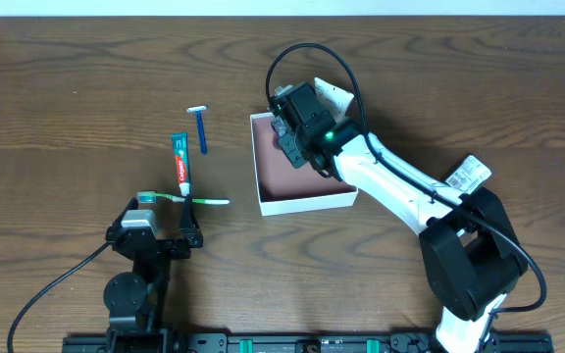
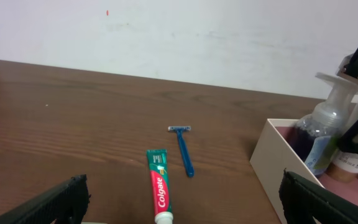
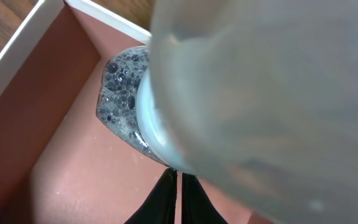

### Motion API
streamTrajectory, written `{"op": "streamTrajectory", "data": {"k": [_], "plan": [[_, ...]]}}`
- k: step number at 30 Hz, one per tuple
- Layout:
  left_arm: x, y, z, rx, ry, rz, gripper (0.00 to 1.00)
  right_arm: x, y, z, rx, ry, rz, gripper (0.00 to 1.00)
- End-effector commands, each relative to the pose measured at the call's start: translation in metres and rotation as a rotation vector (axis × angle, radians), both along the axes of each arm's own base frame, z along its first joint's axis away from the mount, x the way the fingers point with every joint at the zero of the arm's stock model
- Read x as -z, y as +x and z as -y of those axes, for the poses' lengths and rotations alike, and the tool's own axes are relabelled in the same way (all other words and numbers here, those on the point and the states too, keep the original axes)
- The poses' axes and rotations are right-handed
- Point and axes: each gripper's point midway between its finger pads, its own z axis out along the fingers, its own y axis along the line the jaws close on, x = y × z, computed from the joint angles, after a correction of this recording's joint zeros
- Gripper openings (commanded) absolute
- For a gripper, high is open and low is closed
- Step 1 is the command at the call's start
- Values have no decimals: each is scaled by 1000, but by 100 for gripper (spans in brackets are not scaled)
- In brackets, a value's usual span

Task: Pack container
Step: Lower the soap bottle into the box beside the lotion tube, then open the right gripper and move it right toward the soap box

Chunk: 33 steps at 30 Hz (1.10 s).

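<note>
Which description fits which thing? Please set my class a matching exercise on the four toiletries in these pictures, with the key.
Things
1. razor
2. toothpaste tube
3. toothbrush
4. bottle

Descriptions
A. is inside the container
B. blue, on the bare table
C. green and white, lying crosswise
D. red and green, with a white cap

Pairs: 1-B, 2-D, 3-C, 4-A
</note>
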Motion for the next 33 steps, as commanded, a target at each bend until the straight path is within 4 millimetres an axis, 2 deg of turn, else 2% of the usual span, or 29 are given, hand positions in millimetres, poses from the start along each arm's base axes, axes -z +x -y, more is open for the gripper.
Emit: {"op": "streamTrajectory", "data": {"k": [1,15,17,22,24,27,30,33], "plan": [[15,-1,3,14,-7,-47,98,4,6,6,12,-14,11,6],[15,-1,3,15,-7,-47,98,2,10,3,10,1,25,6],[15,-1,3,14,-7,-47,98,3,5,-4,-49,8,10,7],[15,-1,3,15,-7,-47,98,2,-4,-8,-73,10,-11,11],[15,-1,3,14,-7,-47,98,-4,-8,-10,-79,19,-12,15],[15,-1,3,14,-7,-47,98,-25,-14,-15,-97,39,0,29],[15,-1,3,15,-7,-47,98,-55,-24,-22,-128,81,18,44],[16,-1,3,14,-7,-48,98,-91,-36,-26,-142,132,51,53]]}}
